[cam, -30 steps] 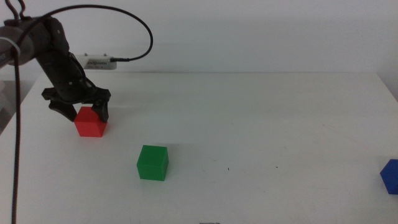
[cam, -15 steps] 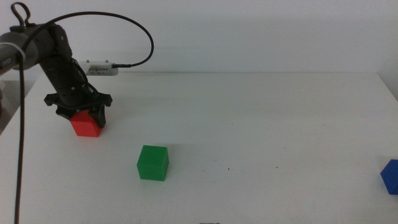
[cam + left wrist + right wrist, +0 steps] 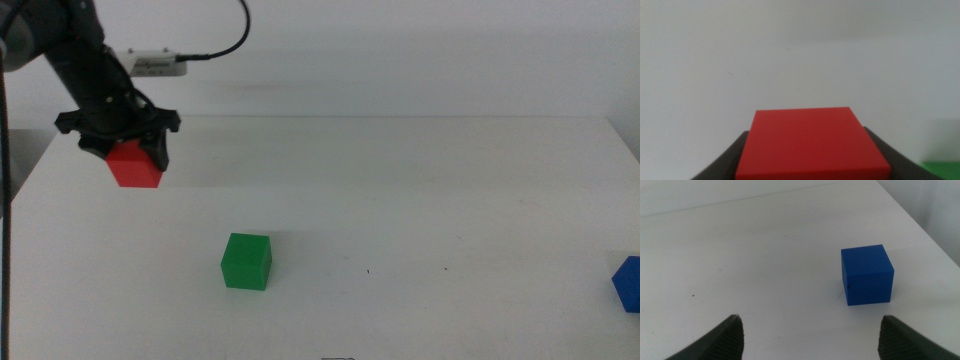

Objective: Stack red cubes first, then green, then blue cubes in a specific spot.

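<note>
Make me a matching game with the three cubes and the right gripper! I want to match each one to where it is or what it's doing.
Things:
1. red cube
2. green cube
3. blue cube
4. right gripper

States:
A. open, holding nothing
B. lifted off the table in the left gripper
C. at the table's right edge
D. resting alone near the table's middle-left

Pairs: 1-B, 2-D, 3-C, 4-A

Bright, even, diffuse light; faint soft shadows; left wrist close-up slightly blurred.
</note>
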Robot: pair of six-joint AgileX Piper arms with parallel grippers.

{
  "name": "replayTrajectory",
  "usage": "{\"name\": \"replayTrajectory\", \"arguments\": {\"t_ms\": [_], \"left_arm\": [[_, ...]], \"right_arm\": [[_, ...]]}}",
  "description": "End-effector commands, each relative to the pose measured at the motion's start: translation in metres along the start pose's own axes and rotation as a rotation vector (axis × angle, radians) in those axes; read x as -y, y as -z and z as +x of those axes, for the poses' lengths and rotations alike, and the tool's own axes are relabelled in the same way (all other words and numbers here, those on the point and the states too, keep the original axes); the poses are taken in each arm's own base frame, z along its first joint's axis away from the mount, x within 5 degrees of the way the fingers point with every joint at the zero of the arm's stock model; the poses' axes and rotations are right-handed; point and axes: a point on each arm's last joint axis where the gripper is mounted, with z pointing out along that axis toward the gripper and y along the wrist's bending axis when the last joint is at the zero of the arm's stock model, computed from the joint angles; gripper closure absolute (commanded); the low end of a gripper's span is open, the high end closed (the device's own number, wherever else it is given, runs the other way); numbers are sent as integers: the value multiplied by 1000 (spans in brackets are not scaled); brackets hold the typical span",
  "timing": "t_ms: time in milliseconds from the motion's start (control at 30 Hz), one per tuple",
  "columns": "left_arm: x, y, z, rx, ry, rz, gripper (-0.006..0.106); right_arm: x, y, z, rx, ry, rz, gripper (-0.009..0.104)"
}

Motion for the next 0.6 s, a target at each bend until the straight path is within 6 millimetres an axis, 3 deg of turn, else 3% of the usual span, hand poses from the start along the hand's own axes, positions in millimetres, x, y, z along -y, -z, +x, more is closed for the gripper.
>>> {"name": "replayTrajectory", "arguments": {"t_ms": [0, 233, 433, 567], "left_arm": [[27, 49, 16, 8, -3, 12, 82], [101, 72, 47, 15, 74, 49, 82], [165, 69, 64, 8, 24, 61, 82], [197, 62, 70, 37, 46, 92, 82]], "right_arm": [[-1, 2, -7, 78, 27, -11, 21], [-1, 2, -7, 78, 27, -11, 21], [-1, 2, -7, 78, 27, -11, 21], [-1, 2, -7, 78, 27, -11, 21]]}}
